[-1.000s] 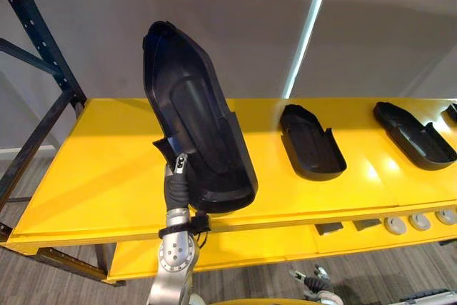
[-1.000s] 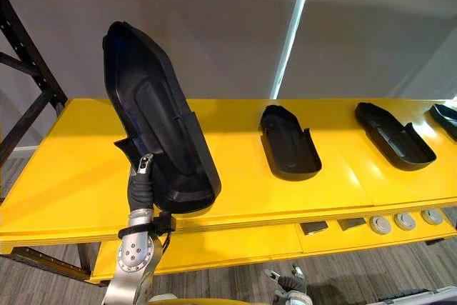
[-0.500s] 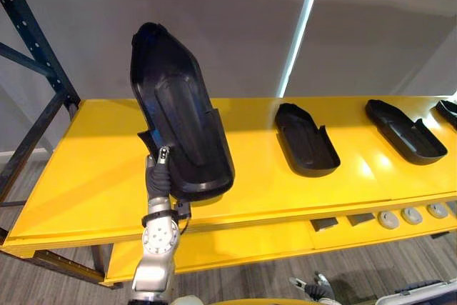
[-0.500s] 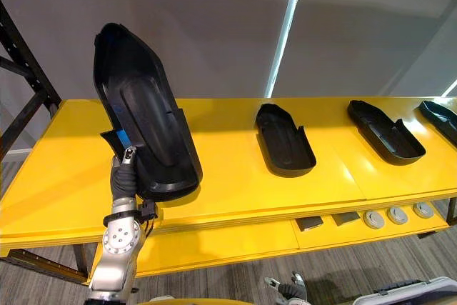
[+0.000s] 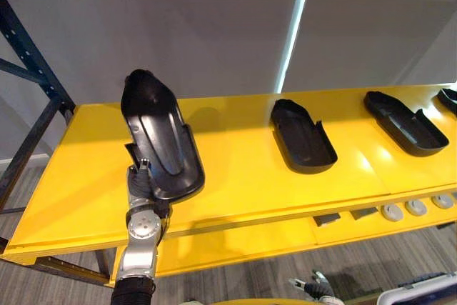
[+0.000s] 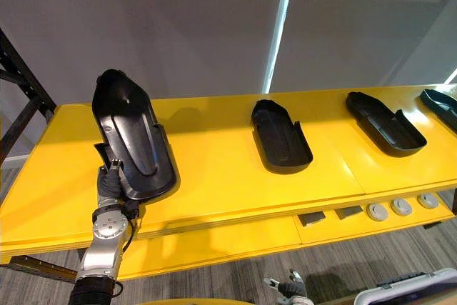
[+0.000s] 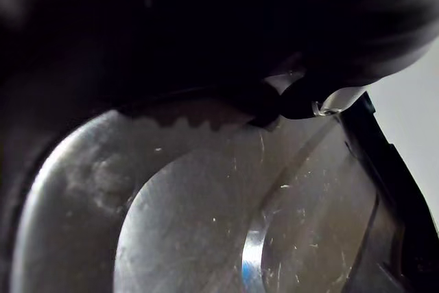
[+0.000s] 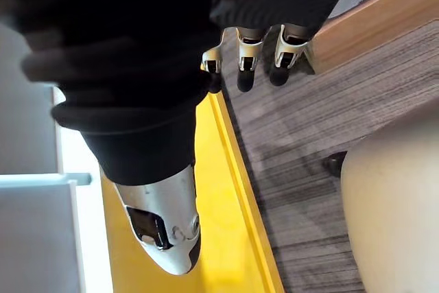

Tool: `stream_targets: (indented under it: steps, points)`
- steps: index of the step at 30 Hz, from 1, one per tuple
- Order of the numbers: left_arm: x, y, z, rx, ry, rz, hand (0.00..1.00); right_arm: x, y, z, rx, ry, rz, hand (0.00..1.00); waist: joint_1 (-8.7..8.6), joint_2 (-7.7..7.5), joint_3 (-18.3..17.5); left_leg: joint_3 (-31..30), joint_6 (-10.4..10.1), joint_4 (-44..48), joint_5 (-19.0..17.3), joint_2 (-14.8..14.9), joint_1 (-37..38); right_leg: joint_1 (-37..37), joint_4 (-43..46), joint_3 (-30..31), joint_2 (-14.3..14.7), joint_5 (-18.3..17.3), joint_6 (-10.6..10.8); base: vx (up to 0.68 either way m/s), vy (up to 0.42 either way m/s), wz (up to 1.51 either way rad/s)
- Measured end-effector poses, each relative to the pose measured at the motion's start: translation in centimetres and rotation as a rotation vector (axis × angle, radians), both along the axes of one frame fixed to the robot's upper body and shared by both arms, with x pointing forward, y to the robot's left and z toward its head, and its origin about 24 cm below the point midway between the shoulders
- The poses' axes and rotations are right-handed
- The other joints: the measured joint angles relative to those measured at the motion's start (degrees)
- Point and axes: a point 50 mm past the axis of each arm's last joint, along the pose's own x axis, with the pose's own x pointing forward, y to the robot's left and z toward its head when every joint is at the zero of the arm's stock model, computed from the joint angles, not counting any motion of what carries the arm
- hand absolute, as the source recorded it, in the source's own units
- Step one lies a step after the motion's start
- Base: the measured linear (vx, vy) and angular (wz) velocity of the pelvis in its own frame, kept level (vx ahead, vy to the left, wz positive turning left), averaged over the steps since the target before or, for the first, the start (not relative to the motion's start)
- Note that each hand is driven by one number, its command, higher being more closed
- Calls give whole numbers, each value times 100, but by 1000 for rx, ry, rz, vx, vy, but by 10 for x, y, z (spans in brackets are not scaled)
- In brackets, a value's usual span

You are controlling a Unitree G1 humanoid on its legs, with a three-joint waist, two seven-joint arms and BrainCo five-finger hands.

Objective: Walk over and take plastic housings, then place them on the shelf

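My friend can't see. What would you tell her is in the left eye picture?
The robot's left hand holds a black plastic housing tilted up over the yellow shelf. A second housing and a third housing lie flat on it, further right.

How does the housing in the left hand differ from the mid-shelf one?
The held housing tilts steeply, gripped by the left hand; the mid-shelf housing lies flat on the yellow shelf, untouched. The held housing is at the left, the mid-shelf housing at the centre. Both are black open shells.
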Motion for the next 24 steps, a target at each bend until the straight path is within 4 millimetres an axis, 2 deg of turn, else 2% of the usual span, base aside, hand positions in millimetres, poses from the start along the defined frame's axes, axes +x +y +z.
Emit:
stream_targets:
  steps: [9,10,17,24]
  points:
    - [13,17,1,42,39,26,100,3,0,1,-1,-7,13,0,-60,-16,26,-70,-17,-372,113,-171,157,-22,-97,43,-73,-6,38,-32,11,-5]
    - [15,18,3,47,39,14,0,3,0,1,0,-7,14,0,-63,-25,26,-70,5,-372,129,-176,157,-22,-102,50,-76,-3,43,36,5,1]
    - [33,25,14,85,29,9,0,4,1,0,16,-8,26,0,-71,-35,48,-170,12,-376,131,-180,158,2,-115,32,-62,24,56,57,-8,0]
    - [36,27,17,96,27,12,0,7,2,0,24,-4,35,0,-169,-100,114,-249,12,-384,131,-185,209,70,-122,-9,-64,19,49,-7,-2,2]
